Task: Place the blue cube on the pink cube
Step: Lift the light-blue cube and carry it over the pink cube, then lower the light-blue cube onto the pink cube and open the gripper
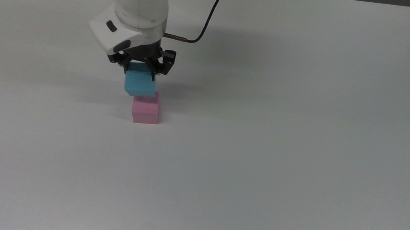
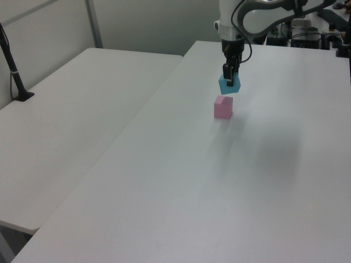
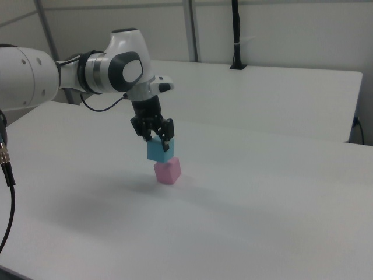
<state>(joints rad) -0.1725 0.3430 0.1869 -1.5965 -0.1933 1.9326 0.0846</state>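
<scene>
Blue cube on pink cube is the aim, and judged from how things lie, the job is past its first half but not finished. Taking the scene by size, the white tabletop (image 1: 282, 162) carries the work, with a second one beside it. Over it reaches the white Panda arm (image 3: 35, 76), bent down so that its jaws (image 1: 142, 67) point at the surface. The jaws are clamped on the blue cube (image 1: 139, 84), gripping its upper part from two sides, and the cube hangs clear of the surface. The pink cube (image 1: 146, 107) sits alone and upright on the tabletop, untouched by the arm. In the right view the blue cube (image 3: 159, 151) is directly above the pink cube (image 3: 168, 171) and very close to it; whether the two faces are touching or a thin gap remains I cannot tell. In the left view the blue cube (image 2: 230, 84) looks turned a little against the pink cube (image 2: 222, 107) and set somewhat off its centre. So the pick and the carry look done; what seems left is to square and centre the held block, lower it fully, open the jaws and pull the arm up without nudging the stack.
</scene>
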